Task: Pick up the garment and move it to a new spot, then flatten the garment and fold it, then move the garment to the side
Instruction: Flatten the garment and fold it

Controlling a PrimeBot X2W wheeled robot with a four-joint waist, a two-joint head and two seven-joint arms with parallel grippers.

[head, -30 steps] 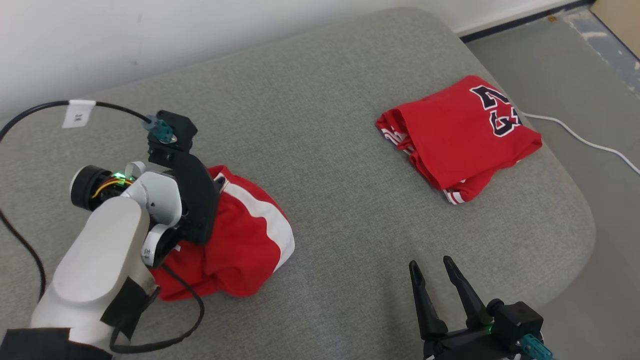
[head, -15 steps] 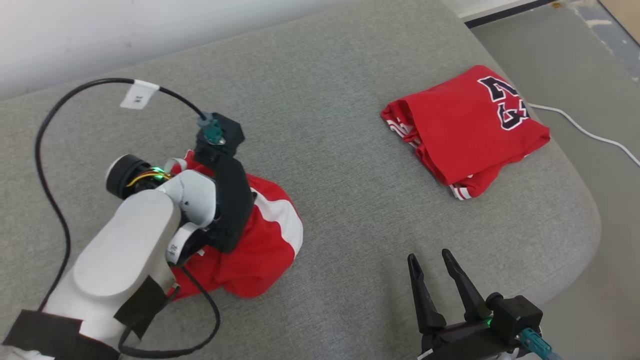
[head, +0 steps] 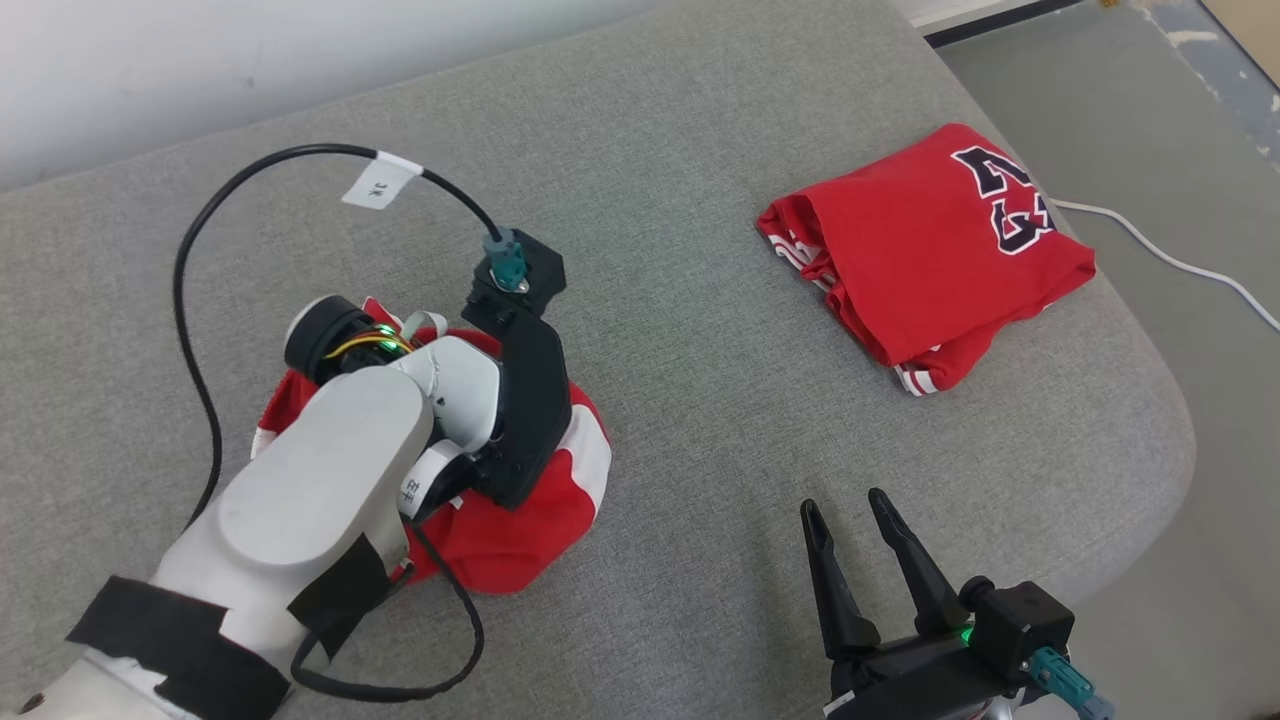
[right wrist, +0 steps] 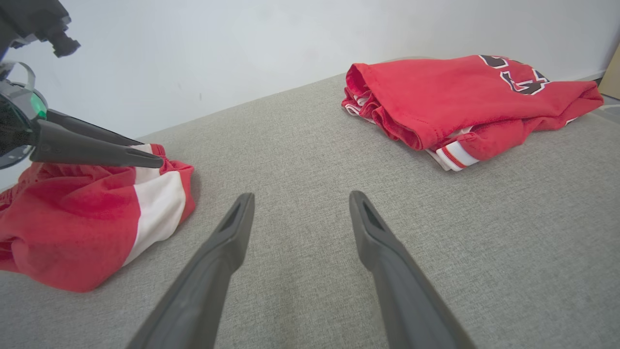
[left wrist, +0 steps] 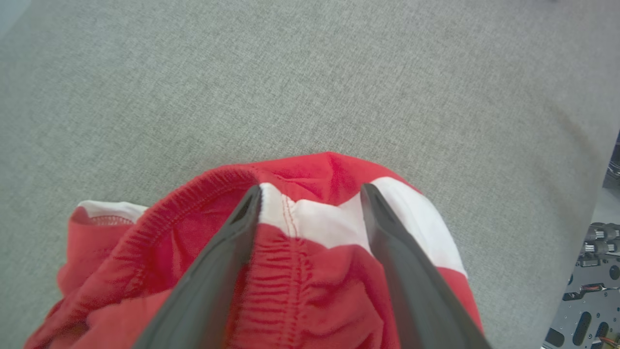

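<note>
Grey fabric cushion (head: 700, 300) w/ rounded corner carries 2 items, well apart: crumpled red/white garment (head: 505, 550) on L side, folded red jersey (head: 920, 260) w/ dark numerals near R edge.

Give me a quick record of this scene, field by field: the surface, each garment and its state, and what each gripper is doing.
Surface: grey cushion
Crumpled garment: red with a white stripe, bunched up, on the robot's left
Folded jersey: red with a dark number, at the cushion's far right, apart from the bunched one
Left gripper: open, over the bunched garment, one finger on each side of the white stripe; contact cannot be told
Right gripper: open, above bare cushion, holding nothing
Task stage: garment not yet gripped
</note>
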